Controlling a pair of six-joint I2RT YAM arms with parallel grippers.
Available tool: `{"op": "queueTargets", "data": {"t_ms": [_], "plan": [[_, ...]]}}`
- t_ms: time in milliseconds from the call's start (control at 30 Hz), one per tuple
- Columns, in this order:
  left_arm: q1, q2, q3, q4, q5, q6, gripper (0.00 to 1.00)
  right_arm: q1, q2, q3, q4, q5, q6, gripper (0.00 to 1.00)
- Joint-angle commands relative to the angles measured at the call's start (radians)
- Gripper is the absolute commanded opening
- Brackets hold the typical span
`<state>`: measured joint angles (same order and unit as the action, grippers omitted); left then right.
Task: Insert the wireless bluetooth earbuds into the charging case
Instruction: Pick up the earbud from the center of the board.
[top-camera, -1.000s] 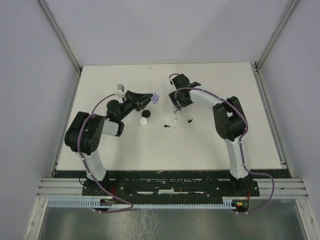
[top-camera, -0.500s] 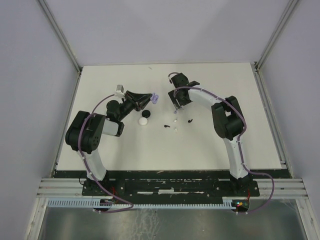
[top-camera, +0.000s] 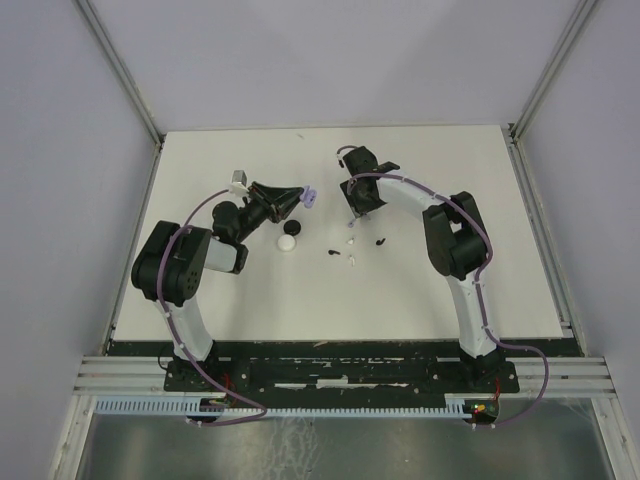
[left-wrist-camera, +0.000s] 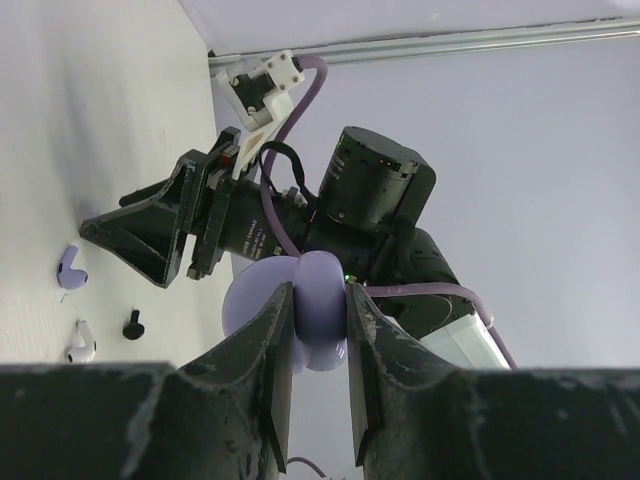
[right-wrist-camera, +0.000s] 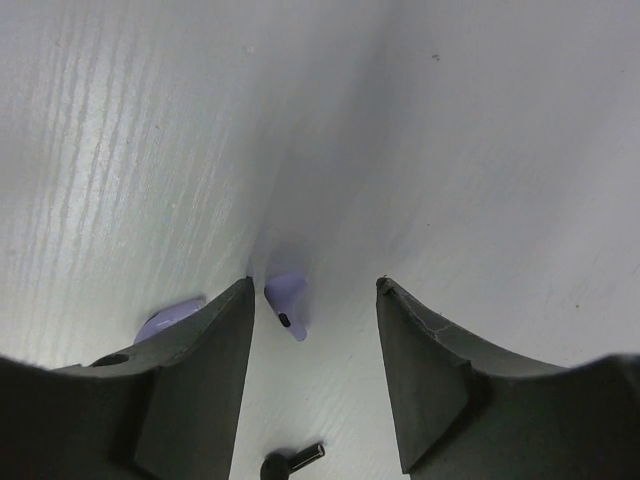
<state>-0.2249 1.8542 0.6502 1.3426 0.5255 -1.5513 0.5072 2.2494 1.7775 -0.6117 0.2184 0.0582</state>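
My left gripper (left-wrist-camera: 319, 296) is shut on the lilac charging case (left-wrist-camera: 322, 325), held up off the table; the case (top-camera: 310, 196) shows at its tip from above. My right gripper (right-wrist-camera: 313, 287) points down at the table with its jaws apart. A pale lilac earbud (right-wrist-camera: 287, 302) lies between them, close to the left finger. A second lilac piece (right-wrist-camera: 168, 320) lies just outside that finger, and a black earbud (right-wrist-camera: 292, 461) sits nearer the camera. From above, white earbuds (top-camera: 351, 242) and black earbuds (top-camera: 331, 253) lie scattered below the right gripper (top-camera: 355, 212).
A white puck (top-camera: 288, 242) and a black puck (top-camera: 293, 228) sit side by side under the left gripper (top-camera: 300, 198). The white table (top-camera: 450, 290) ends at a metal rail at the near edge. Grey walls stand on three sides.
The right wrist has shifted slightly over the earbuds. The left arm has stayed still with the case.
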Motion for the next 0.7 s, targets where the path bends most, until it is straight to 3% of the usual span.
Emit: {"op": "queueTargets", "data": {"t_ms": [0, 667], "plan": [[0.004, -0.007, -0.009, 0.073, 0.002, -0.029, 0.03, -0.009, 0.011, 0.032, -0.014, -0.037, 0.031, 0.59], [0.004, -0.016, -0.017, 0.073, -0.001, -0.029, 0.03, -0.052, 0.028, 0.051, -0.033, -0.165, 0.086, 0.47]]}}
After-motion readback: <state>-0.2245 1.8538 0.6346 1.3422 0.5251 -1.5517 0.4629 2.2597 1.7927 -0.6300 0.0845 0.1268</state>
